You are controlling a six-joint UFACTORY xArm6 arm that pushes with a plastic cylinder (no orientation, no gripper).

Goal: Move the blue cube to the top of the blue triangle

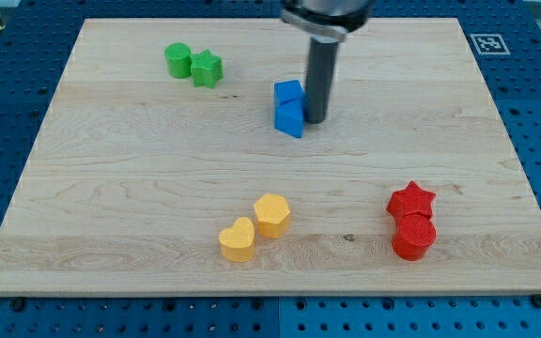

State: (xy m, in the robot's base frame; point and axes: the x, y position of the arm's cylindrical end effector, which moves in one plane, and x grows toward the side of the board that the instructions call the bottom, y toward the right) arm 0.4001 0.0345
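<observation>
Right now our tip (pixel 315 119) rests just right of the two touching blue blocks; we have no fingers. Our blue cube (pixel 288 92) sits directly above the blue triangle (pixel 290 118), near the wooden board's (pixel 139 178) top middle.

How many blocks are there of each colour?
Green blocks: 2
Blue blocks: 2
Yellow blocks: 2
Red blocks: 2
Total: 8
My tip sits just right of the blue pair.
</observation>
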